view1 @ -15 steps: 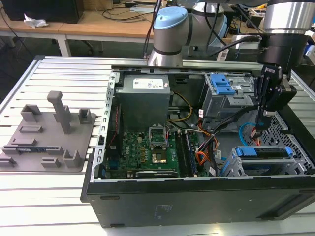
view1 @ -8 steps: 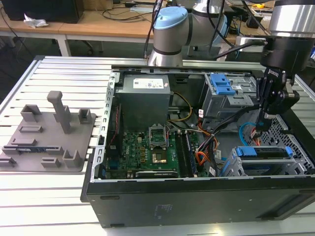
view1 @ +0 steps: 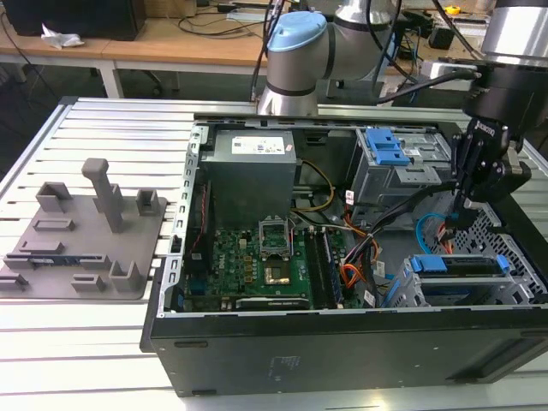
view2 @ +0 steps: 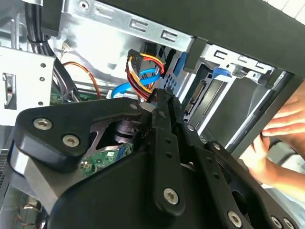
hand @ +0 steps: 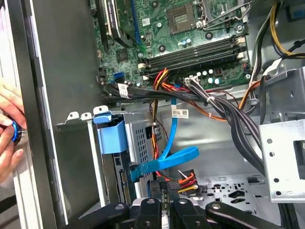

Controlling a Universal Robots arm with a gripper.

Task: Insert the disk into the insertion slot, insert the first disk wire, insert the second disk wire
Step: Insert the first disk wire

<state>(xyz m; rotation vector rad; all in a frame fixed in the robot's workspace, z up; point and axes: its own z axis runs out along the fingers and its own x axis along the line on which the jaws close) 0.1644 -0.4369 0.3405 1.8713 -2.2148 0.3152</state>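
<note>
Since the disk [view1: 458, 267] already sits in the insertion slot [view1: 407, 291], at the PC case's [view1: 342, 360] near corner on the exterior view's right, the work here is on wires. The claw [view2: 161, 98] is down inside the case behind that slot, fingers together and clamped on the plug end of the red-yellow-black power wire [hand: 187, 180]. It is held low and pointed at the disk's rear edge, likely so the plug lines up with the socket there; not seated yet as far as I can judge.

The blue data cable [hand: 167, 157] loops just beside the claw. Its end looks plugged into the disk's rear edge, so the first wire appears done. The blue carrier tab [hand: 110, 136] stands at the slot's open end.

In the way:
- The data cable loop sits right next to the plug's path.
- A black cable loom [hand: 190, 98] runs across between slot and motherboard [view1: 257, 257].
- The taller cage with blue latch [view1: 385, 150] stands beyond, along the case's far edge.

A person's hands are beyond the case wall, off the case and away from the arm. A grey fixture plate [view1: 81, 231] lies on the bench [view1: 103, 120], well apart on the exterior view's left.
</note>
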